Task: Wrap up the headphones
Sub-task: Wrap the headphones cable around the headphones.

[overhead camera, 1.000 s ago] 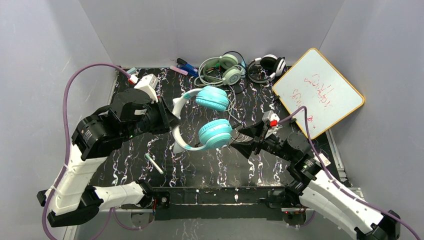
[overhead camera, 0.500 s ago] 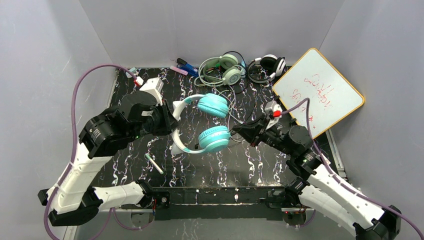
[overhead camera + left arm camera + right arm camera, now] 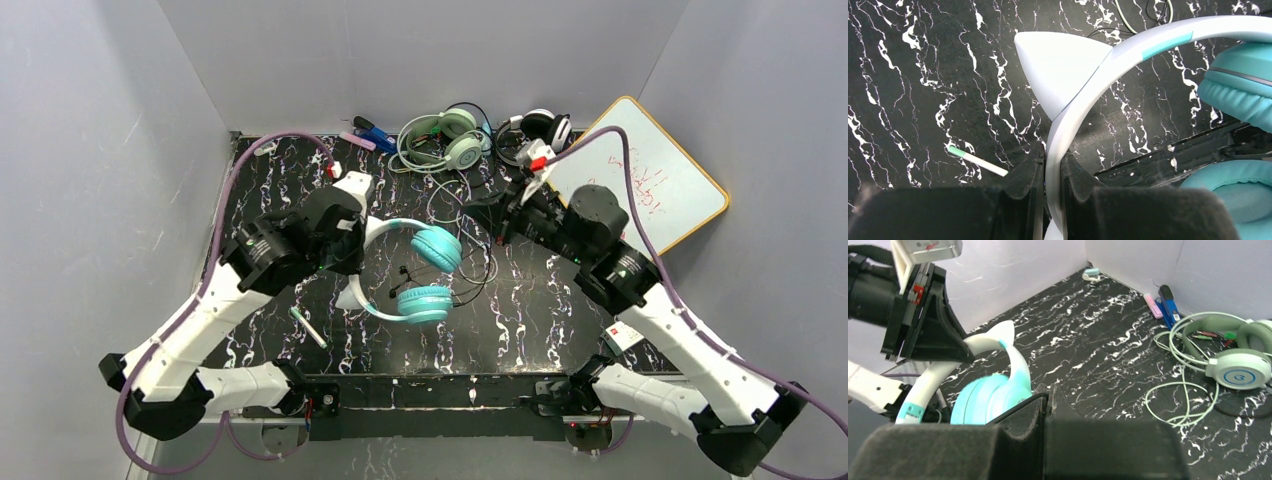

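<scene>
Firstly, at the left gripper (image 3: 1051, 165): both fingers pinched tight on the white band of the teal headphones (image 3: 425, 302), just below a pointed white cat ear (image 3: 1058, 70). At the right gripper (image 3: 1047, 396): jaws pressed together on a thin black cable (image 3: 1018, 408) of the same headset, with almost no gap between the pads.

Outward from there, seen from above: teal headphones held between the two arms over the middle of the table (image 3: 520, 322), band to the left, cups to the right, cable looping loosely beside the cups and up toward the right gripper. Two padded teal cups, one nearer the back, one nearer the front. A teal stripe on the white band, and one cat ear plain in the left wrist view. Cannot tell whether the front cup touches the black, white-veined tabletop.

Farther back, along the rear wall: mint-green headphones (image 3: 445, 140) with a pale cable in loose loops on the table. Just to their right, black-and-white headphones (image 3: 537, 128) with a thin dark cable. Three headsets in all, only the teal one gripped.

Left of the mint-green headphones, a small cluster of markers (image 3: 368, 132), blue and pink among them; exact number hard to tell. At the right side, one whiteboard (image 3: 640, 185) with red scribbles, set at a tilt. Near the front left, one white pen (image 3: 308, 327) with a green tip, lying alone, well apart from the headsets.
</scene>
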Controlling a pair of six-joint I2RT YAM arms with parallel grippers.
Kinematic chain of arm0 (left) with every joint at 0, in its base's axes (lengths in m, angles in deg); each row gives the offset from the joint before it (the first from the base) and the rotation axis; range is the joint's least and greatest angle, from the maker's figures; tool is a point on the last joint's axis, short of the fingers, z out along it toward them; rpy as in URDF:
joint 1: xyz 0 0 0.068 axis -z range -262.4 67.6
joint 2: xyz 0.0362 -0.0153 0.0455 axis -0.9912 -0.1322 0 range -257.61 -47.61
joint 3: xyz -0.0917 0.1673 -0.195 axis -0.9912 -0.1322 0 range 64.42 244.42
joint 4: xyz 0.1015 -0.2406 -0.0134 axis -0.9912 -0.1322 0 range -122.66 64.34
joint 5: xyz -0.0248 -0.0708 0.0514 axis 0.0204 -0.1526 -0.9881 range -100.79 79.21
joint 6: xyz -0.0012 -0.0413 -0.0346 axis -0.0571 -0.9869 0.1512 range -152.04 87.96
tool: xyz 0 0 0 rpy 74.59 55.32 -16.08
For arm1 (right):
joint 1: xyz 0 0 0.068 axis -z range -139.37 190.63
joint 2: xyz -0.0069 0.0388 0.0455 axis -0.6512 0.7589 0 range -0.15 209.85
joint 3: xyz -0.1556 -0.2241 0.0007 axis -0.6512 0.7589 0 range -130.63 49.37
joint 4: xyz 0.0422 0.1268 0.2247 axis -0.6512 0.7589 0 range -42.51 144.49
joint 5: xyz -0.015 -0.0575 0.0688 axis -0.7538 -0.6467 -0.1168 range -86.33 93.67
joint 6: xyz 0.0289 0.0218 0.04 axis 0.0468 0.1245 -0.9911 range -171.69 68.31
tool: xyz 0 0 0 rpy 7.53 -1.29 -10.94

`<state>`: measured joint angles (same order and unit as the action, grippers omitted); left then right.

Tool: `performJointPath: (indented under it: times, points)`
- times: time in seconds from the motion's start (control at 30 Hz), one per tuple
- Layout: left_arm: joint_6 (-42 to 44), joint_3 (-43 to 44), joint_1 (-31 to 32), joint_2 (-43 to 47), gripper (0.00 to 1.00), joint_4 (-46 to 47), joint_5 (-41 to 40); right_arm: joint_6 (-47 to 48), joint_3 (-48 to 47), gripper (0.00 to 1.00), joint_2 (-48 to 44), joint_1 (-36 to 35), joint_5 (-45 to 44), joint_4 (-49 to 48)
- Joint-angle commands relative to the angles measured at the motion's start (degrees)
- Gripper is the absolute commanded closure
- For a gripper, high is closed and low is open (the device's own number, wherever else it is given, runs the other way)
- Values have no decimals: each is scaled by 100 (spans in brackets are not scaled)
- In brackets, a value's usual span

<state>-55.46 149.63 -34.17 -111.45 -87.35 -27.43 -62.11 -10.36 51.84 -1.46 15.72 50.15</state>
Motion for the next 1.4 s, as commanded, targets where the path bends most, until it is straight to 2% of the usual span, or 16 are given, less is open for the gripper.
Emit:
performJointPath:
  times: [0.0,0.13,0.23,0.4,0.63,0.83,1.0,1.17,1.37]
  points:
    - [167,-154,29,-87,100,648,1,208,-611,99,317,-43,-514,624]
    - [-21,-292,29,-303,100,933,-39,103,-1015,99,710,-309,-1256,690]
    - [-342,-348,29,-513,100,1109,-226,-140,-1260,99,1011,-814,-2628,691]
    - [-735,-542,44,-735,100,1647,-147,5,-1119,99,1367,-1936,-4858,-181]
    - [-804,-624,142,-843,100,2029,-190,-15,-1537,99,2305,-2286,-6615,-667]
    - [-680,-984,176,-502,100,2555,242,179,-1619,99,2705,-2282,-6796,-962]
    - [-327,-1220,202,-243,100,2672,580,479,-1784,99,2933,-2256,-6633,-759]
    - [167,-1456,213,123,100,2673,744,482,-2255,99,3026,-1978,-5285,447]
    - [540,-1545,213,604,100,2680,969,567,-2539,99,3028,-1644,-4121,1449]
